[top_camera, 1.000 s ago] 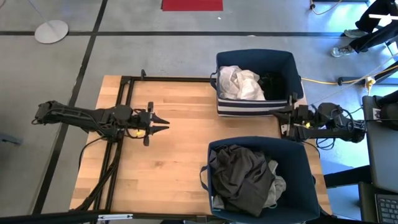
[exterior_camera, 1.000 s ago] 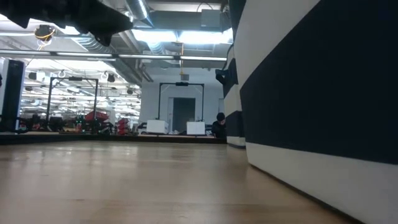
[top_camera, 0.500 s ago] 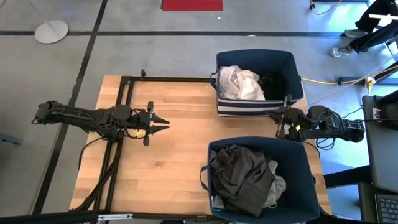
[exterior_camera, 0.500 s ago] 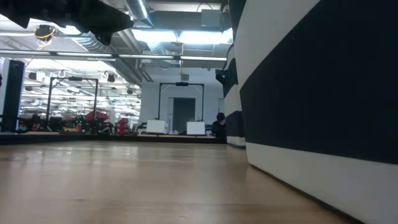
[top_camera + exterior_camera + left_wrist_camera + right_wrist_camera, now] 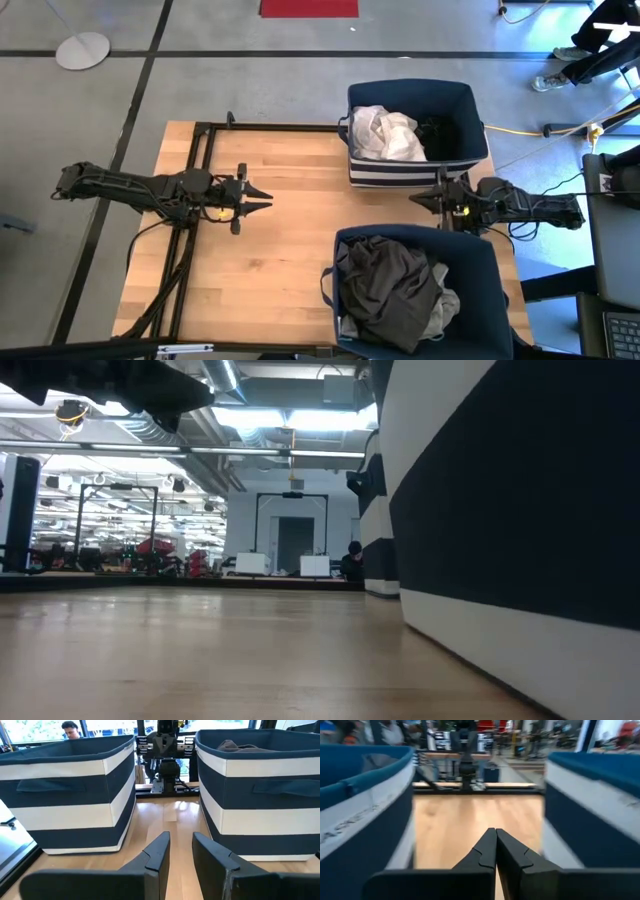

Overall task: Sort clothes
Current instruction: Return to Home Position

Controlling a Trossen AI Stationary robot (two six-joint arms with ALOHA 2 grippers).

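The clothes lie in two navy-and-white striped bins at the table's right. The far bin [image 5: 416,130] holds a white garment [image 5: 385,134] and a dark one [image 5: 440,130]. The near bin [image 5: 420,290] holds charcoal grey garments [image 5: 388,285] over a light grey one [image 5: 446,300]. My right gripper [image 5: 418,197] is shut and empty, near rim height between the two bins, pointing toward the table's left; its fingers show closed in the right wrist view [image 5: 495,851]. My left gripper [image 5: 264,199] is open and empty over bare wood at the table's left, pointing at the bins [image 5: 181,855].
A black frame [image 5: 200,160] runs along the table's left and far edges. Bare wood [image 5: 290,260] lies between my left gripper and the bins. The near bin's striped wall [image 5: 520,510] fills the low view's right. A person's feet [image 5: 560,70] show on the floor beyond the table.
My right gripper has gone from the table's right edge toward the table's left, into the gap between the two bins. My left arm has kept still.
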